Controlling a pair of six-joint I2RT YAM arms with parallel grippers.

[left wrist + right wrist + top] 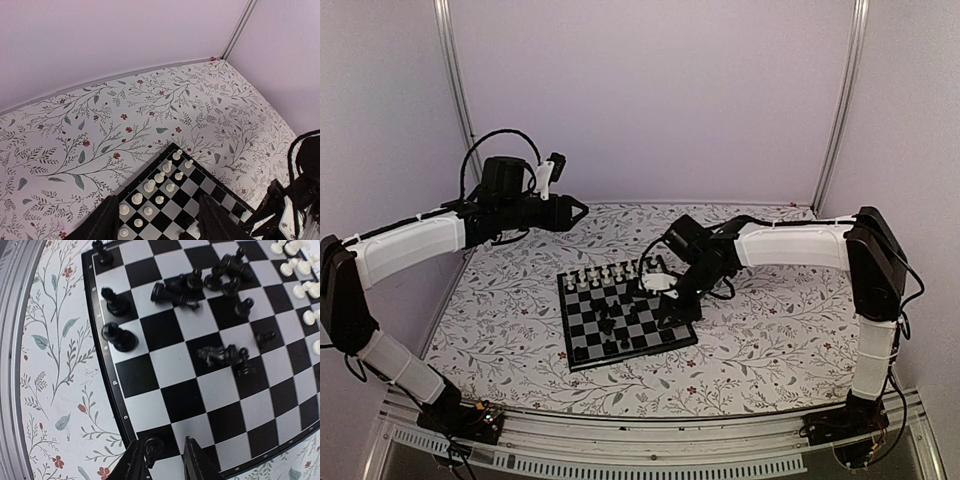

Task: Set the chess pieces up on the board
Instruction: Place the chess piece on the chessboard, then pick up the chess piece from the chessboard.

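Floral-print tabletop (760,340), plain lilac walls (650,100) with metal posts (455,80) in the corners. The board (635,352) sits mid-table, a bit left of centre. White pieces (610,274) are lined up along its far edge, and the black pieces (215,277) are mostly a toppled heap in the middle. The right gripper (160,460) is down at a near corner square, fingers parted above one black piece (153,447), not squeezing it. The left gripper (155,227) hangs above the board's far-left corner, fingers spread, holding nothing.

Glossy black plastic chess pieces (119,337); smooth, faintly sheeny board (170,362); matt floral tabletop (55,390).
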